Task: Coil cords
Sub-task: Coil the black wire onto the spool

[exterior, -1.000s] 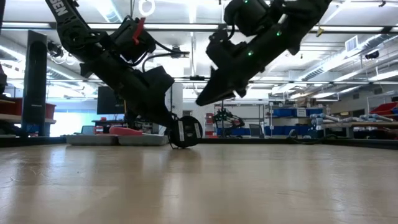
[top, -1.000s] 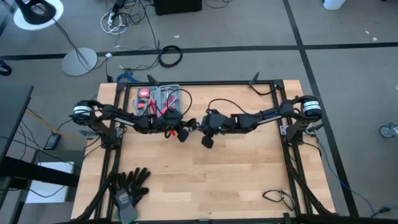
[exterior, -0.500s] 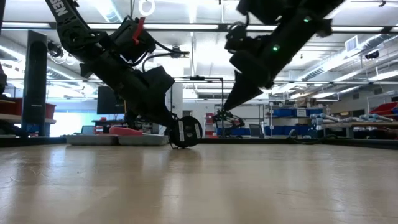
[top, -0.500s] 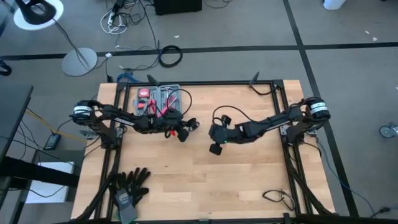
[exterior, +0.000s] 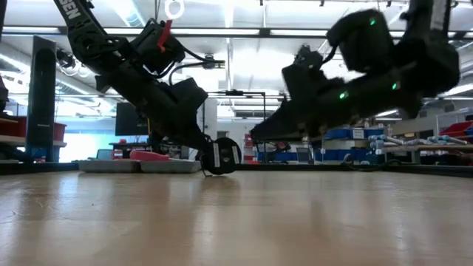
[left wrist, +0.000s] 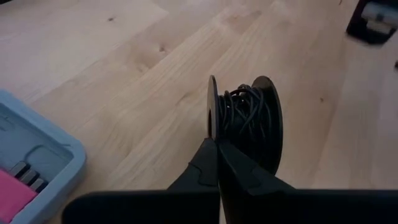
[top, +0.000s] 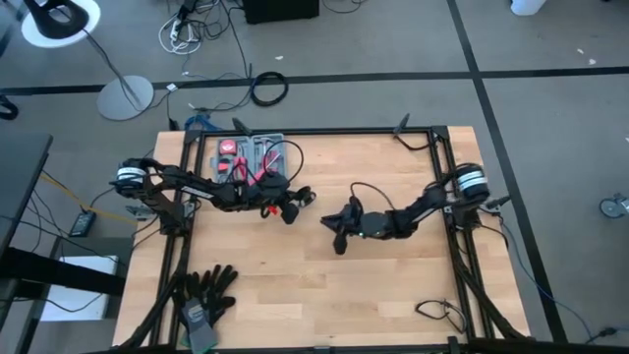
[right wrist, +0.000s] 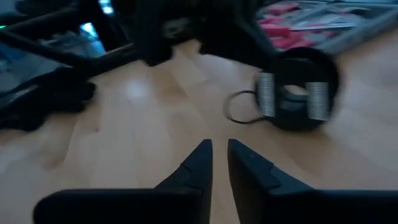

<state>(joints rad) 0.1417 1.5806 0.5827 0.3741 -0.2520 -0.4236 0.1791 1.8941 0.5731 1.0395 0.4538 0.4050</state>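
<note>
1. Nearest the front edge of the worktop, a pair of black gloves lies at the left corner, and a small loose loop of wire lies near the right corner.
2. Further in, the right claw hangs low over bare wood at mid-worktop, well apart from the spool. Its fingers stand slightly apart with a narrow gap between them and nothing held.
3. Beyond it, the cords are wound on a black spool standing on edge on the worktop, left of centre. A short loop of cord trails onto the wood beside it in the right wrist view.
4. The left claw is at the spool, its fingers pressed together, tips touching the spool's flange. Whether the flange is pinched between them cannot be told.
5. Farthest back, a grey tray with red and pink contents sits on the worktop, just behind the left arm.
</note>
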